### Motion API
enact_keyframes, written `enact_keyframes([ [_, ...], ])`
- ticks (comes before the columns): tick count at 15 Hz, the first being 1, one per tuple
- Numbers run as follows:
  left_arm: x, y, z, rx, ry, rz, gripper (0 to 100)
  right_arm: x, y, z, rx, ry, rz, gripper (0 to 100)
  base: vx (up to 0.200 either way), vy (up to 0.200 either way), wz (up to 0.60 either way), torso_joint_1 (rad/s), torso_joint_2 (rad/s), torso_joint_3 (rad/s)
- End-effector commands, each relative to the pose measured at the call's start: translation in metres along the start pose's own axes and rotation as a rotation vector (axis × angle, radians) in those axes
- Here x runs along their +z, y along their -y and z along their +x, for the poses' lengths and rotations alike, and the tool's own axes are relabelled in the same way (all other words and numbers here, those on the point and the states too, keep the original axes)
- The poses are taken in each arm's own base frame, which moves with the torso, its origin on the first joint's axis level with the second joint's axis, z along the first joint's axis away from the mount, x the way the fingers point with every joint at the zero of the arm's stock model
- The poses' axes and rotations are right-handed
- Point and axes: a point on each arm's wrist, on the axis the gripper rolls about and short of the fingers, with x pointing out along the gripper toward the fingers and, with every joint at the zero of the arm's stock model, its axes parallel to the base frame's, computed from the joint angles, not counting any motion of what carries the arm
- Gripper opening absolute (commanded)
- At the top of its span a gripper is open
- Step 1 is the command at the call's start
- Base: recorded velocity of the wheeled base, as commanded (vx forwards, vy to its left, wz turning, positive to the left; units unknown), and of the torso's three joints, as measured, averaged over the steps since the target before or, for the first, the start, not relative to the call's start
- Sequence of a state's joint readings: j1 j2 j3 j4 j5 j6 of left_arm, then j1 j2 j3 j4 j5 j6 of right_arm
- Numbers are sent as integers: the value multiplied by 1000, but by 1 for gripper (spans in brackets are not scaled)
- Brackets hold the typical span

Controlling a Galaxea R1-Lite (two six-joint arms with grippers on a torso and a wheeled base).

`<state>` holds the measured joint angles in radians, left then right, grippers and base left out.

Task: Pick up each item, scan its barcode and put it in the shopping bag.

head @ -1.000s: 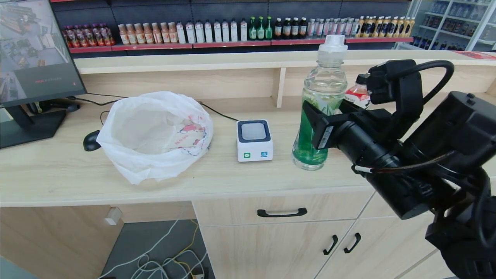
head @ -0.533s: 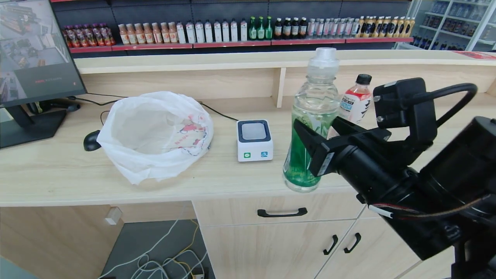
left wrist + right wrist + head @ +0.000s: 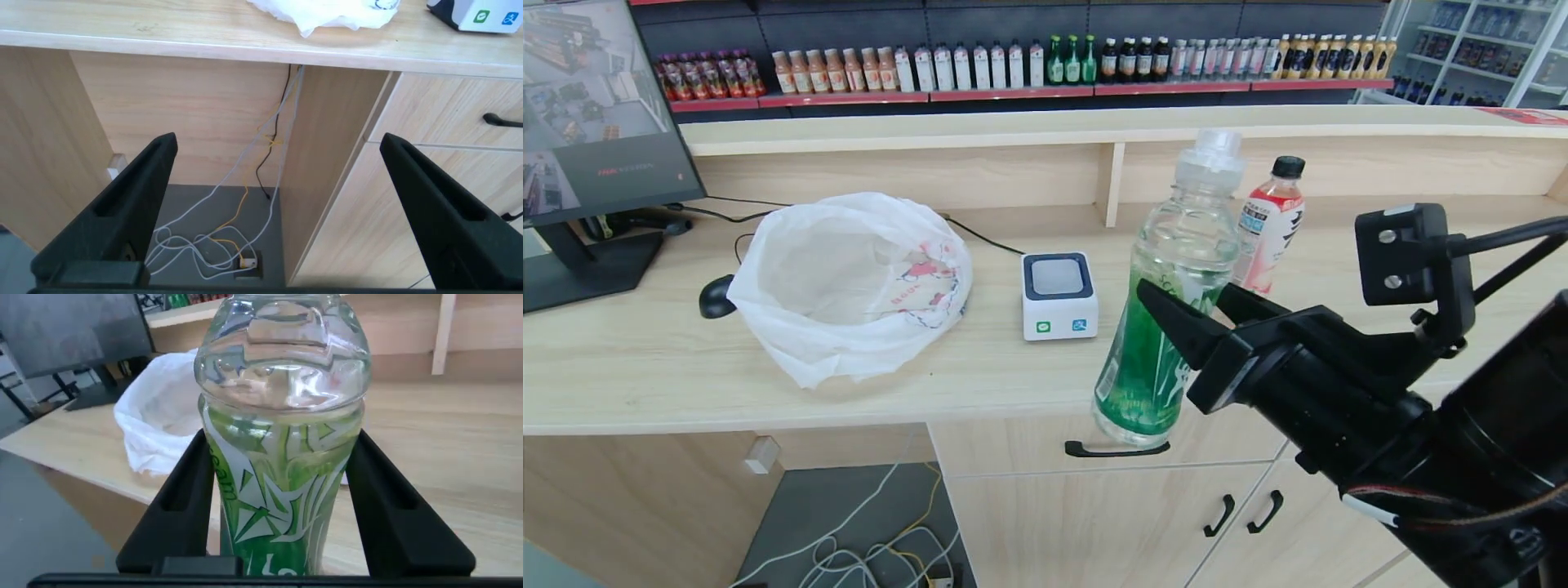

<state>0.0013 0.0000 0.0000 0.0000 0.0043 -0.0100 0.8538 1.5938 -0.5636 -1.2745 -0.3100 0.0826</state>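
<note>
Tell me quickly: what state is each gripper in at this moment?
Left gripper: open, nothing between its fingers.
Right gripper: shut on the green-labelled drink bottle, held off the counter.

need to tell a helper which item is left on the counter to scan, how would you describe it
Start at the light wooden counter, then look right of the white barcode scanner. The small bottle standing upright there is it. It has a black cap and a red-and-white label, unlike the taller green-labelled bottle held in the right gripper.
</note>
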Motion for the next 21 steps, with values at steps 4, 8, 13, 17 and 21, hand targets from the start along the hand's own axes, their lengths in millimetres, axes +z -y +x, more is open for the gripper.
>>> enact_keyframes([
  [4,0,0,0,1,0,1,100,7,3,5,244,28,145,0,0,0,0,0,0,0],
  [8,0,0,0,1,0,-1,100,-3,-2,6,498,65,308,0,0,0,0,0,0,0],
  [13,0,0,0,1,0,-1,100,5,-2,4,545,52,430,0,0,0,0,0,0,0],
  [17,0,0,0,1,0,-1,100,15,1,-10,557,43,536,0,0,0,0,0,0,0],
  [21,0,0,0,1,0,-1,100,23,2,-17,569,37,627,0,0,0,0,0,0,0],
])
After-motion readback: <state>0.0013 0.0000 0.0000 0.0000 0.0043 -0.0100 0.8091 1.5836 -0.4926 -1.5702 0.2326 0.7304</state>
